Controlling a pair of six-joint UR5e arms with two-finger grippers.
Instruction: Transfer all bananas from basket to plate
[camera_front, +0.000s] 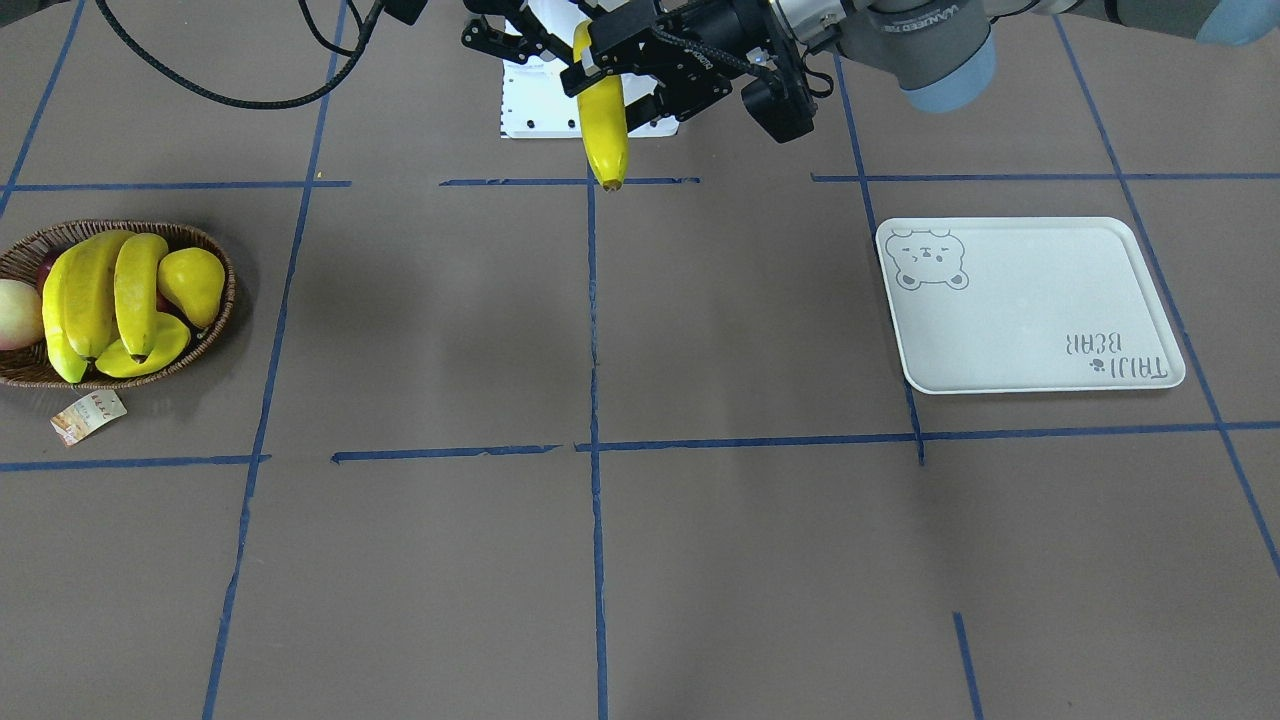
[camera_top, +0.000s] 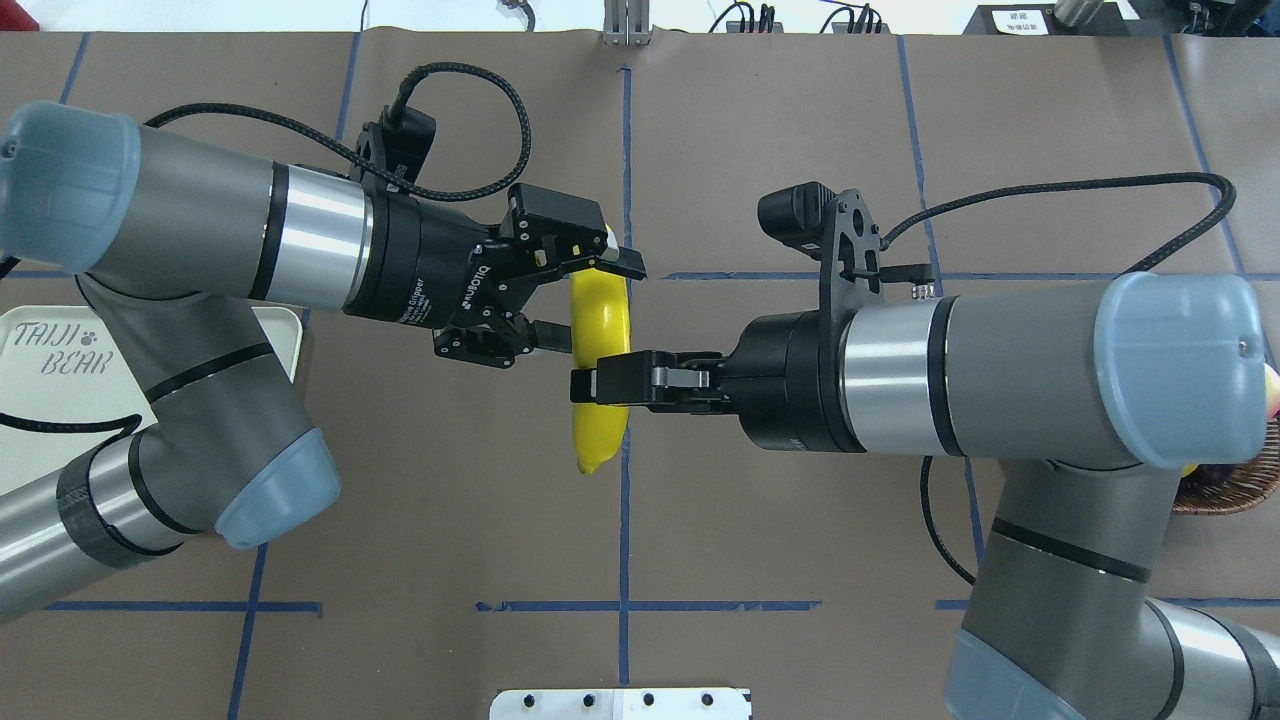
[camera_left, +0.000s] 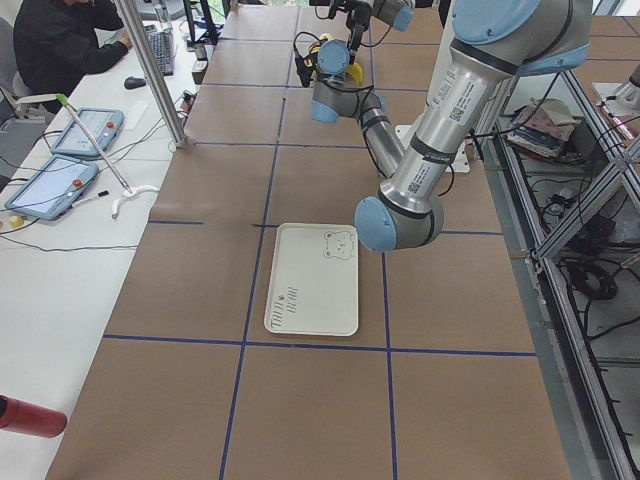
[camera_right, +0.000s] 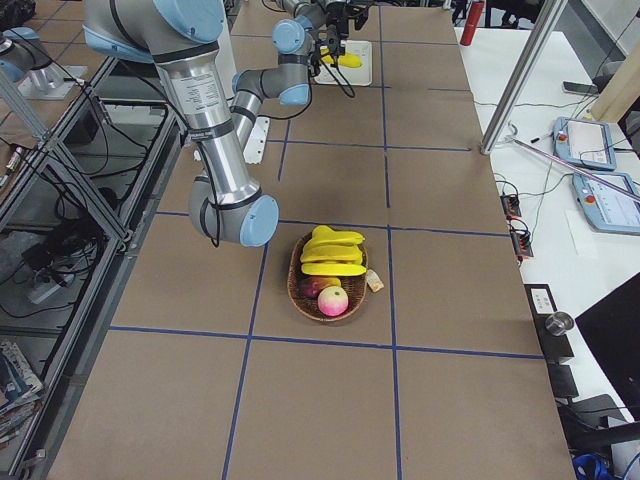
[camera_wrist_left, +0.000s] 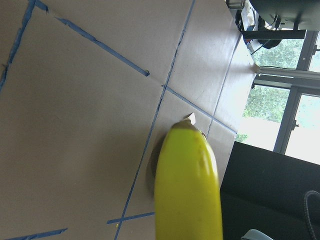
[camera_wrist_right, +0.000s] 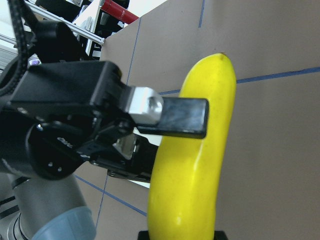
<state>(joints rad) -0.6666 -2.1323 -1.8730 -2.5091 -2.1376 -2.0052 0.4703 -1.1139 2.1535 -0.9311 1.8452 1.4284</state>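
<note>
One yellow banana (camera_front: 605, 120) hangs in the air over the table's middle, between both grippers. My right gripper (camera_top: 600, 385) is shut on its middle. My left gripper (camera_top: 590, 304) is still open around its upper part, one finger (camera_wrist_right: 172, 117) lying across the banana (camera_wrist_right: 195, 175). Three more bananas (camera_front: 95, 295) lie in the brown wicker basket (camera_front: 218, 262) on my right side. The white bear plate (camera_front: 1030, 310) lies bare on my left side, partly hidden under my left arm in the overhead view (camera_top: 50, 400).
The basket also holds a yellow pear (camera_front: 195, 285) and a reddish apple (camera_front: 15, 315), and its paper tag (camera_front: 88, 415) lies beside it. A white mounting plate (camera_front: 540, 110) sits at the robot's base. Blue tape lines grid the brown table.
</note>
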